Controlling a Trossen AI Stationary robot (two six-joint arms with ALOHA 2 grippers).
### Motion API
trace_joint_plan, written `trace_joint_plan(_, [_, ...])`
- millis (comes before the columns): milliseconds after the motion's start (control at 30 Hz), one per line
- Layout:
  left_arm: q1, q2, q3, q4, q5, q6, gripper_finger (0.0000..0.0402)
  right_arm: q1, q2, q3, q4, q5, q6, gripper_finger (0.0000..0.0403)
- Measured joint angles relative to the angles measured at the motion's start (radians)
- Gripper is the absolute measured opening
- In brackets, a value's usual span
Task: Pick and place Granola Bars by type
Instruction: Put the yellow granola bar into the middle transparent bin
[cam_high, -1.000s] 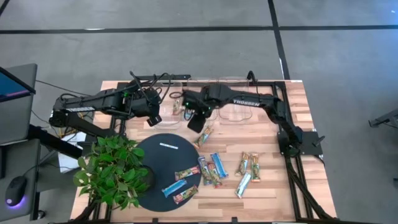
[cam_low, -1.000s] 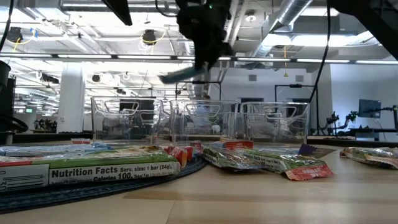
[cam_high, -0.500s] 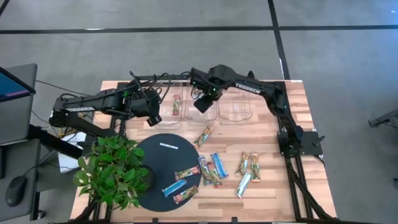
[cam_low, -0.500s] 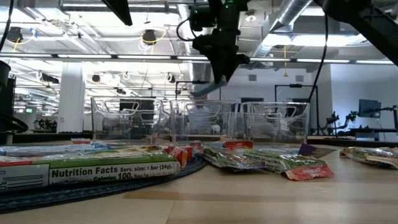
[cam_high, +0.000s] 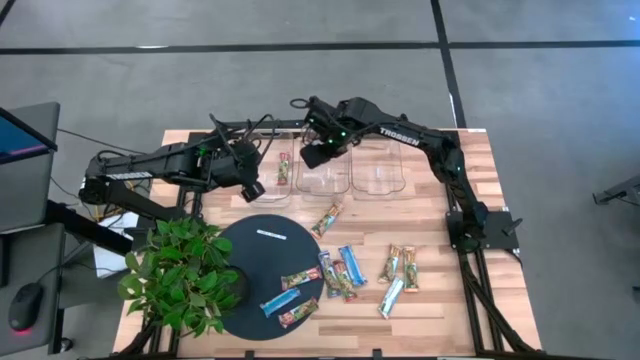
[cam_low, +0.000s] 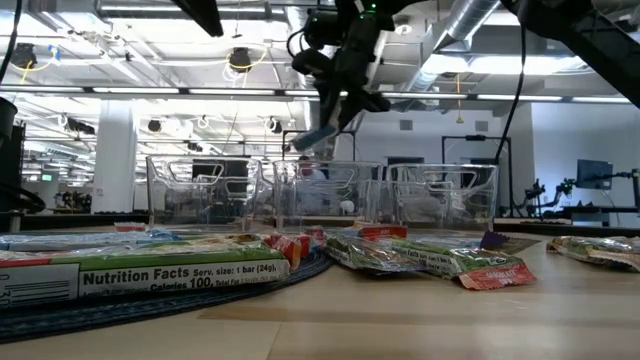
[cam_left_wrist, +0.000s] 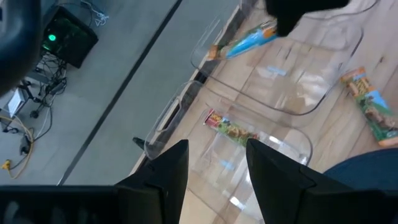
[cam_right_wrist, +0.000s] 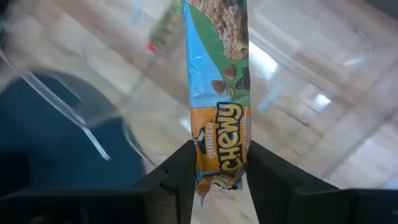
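High view: your right gripper (cam_high: 312, 152) has swung from mid-table to over the middle bin (cam_high: 325, 170). Low view: it hangs above the rim. Right wrist: jaws clamped on blue bar (cam_right_wrist: 216, 93), ready to drop. Left gripper (cam_left_wrist: 211, 163) open, idle near the left bin.

Right arm: reaches from its base at the surface's right edge across the far side, wrist raised.
Right gripper (cam_high: 312, 156): held high, jaws clamped on a blue-wrapped bar (cam_right_wrist: 216, 81) by one end.
Left arm: extends from the left edge toward the middle, high.
Left gripper (cam_high: 251, 189): jaws parted, holding nothing.
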Motion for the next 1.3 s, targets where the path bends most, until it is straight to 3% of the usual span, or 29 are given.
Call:
trace_joint_plan(700, [0.0, 0.0, 0.0, 0.006, 0.007, -0.003, 0.0157, 0.014, 0.0, 0.0, -0.079, 0.072, 0.091, 0.0113])
trace_joint_plan(1133, [0.0, 0.0, 0.0, 0.006, 0.005, 0.001, 0.0157, 0.033, 0.0, 0.0, -0.06, 0.075, 0.31, 0.0113])
trace_joint_plan(1300, [0.0, 0.0, 0.0, 0.006, 0.004, 0.018, 0.0157, 0.049, 0.0, 0.0, -0.04, 0.072, 0.309, 0.0113])
